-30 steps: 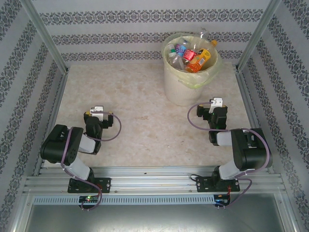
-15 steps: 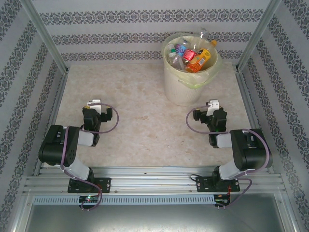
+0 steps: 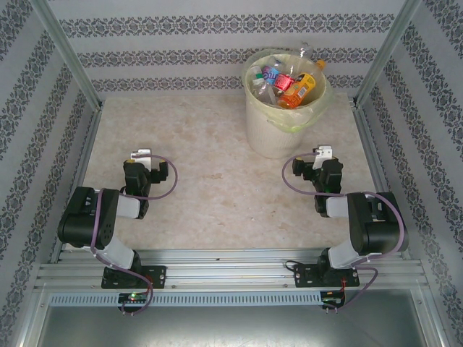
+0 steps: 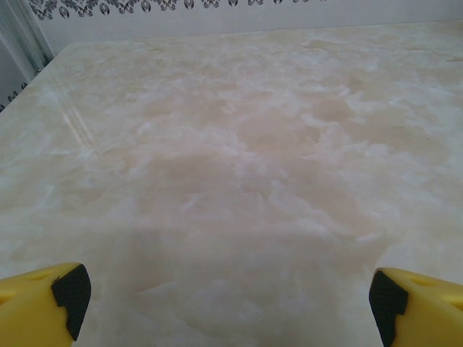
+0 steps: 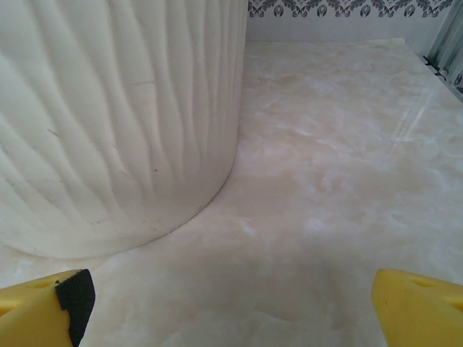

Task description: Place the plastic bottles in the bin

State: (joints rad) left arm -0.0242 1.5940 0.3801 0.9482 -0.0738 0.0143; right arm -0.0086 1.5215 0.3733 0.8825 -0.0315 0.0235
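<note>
The bin (image 3: 273, 136), a ribbed cream-white bucket lined with a pale yellow-green bag, stands at the back right of the table. Several plastic bottles (image 3: 288, 83) with red, orange and blue labels are piled inside it, up to the rim. My right gripper (image 3: 323, 153) hovers low just in front of the bin, to its right. In the right wrist view the bin's wall (image 5: 123, 123) rises close on the left of the gripper (image 5: 228, 307), which is open and empty. My left gripper (image 3: 139, 155) is at the left of the table, far from the bin, open over bare marble (image 4: 228, 307).
The table top (image 3: 210, 173) is pale marble, fenced by metal rails (image 3: 85, 155) at the sides and patterned walls behind. Both arm bases sit on the aluminium beam (image 3: 231, 271) at the near edge.
My left gripper has drawn a little away from the base. The right gripper swung slightly left, then back. Both stayed open.
</note>
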